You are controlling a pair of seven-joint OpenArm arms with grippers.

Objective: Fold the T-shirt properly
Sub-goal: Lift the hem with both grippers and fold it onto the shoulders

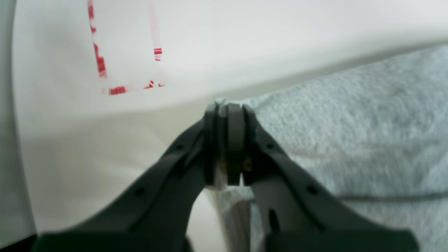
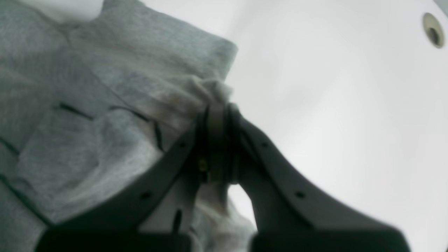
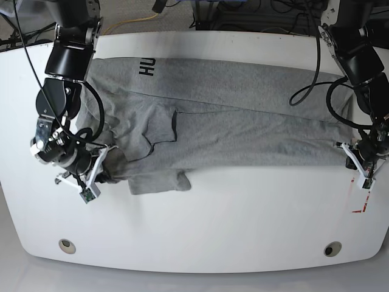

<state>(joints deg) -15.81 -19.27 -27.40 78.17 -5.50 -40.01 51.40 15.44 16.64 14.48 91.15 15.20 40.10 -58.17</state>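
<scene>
The grey T-shirt (image 3: 243, 115) lies stretched across the white table (image 3: 213, 231), doubled over lengthwise, with the black letters "HU" (image 3: 146, 66) showing at its far left. My left gripper (image 1: 227, 105) is shut on a corner of the shirt's edge (image 1: 350, 133); in the base view it sits at the cloth's right end (image 3: 351, 156). My right gripper (image 2: 218, 108) is shut on a bunched bit of fabric (image 2: 105, 87) at the shirt's left end (image 3: 109, 167). A folded flap (image 3: 161, 179) lies near the front left.
Red tape marks (image 1: 101, 66) lie on the table beside the left gripper, also seen at the right edge (image 3: 363, 207). Round holes (image 3: 67, 246) (image 3: 331, 249) sit near the front corners, one showing as (image 2: 433, 29). Cables run behind the table's far edge (image 3: 243, 18).
</scene>
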